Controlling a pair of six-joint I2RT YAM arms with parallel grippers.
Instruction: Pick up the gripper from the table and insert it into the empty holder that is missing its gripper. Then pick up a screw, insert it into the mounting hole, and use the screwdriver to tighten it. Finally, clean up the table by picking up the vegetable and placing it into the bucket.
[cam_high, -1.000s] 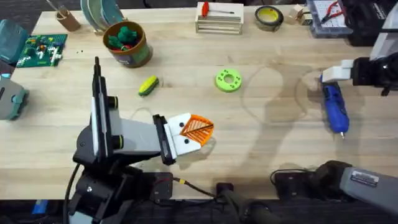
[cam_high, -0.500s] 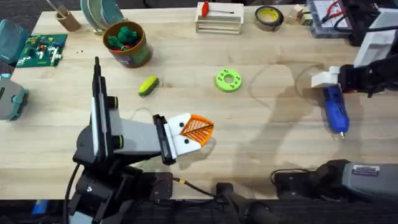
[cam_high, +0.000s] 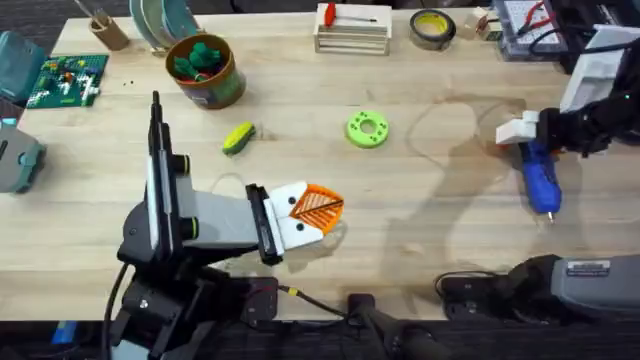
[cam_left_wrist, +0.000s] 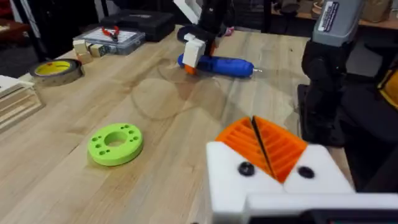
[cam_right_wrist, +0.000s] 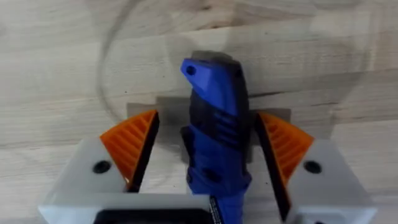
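Our right gripper (cam_right_wrist: 208, 146), spread wide, straddles the blue pen-like electric screwdriver (cam_high: 538, 176) lying far right. Our left gripper (cam_high: 318, 208), orange pads pressed together, rests near centre. The yellow-green toy vegetable (cam_high: 238, 137) lies outside the brown bucket (cam_high: 205, 71); tightening and cleanup seemingly remain.

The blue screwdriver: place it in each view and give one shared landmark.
Overhead: the screwdriver lies at the table's right side, its rear end under the right gripper.
Left wrist: far across the table, beyond the green ring disc.
Right wrist: centred between the open orange fingers.
Shared landmark: the right gripper.
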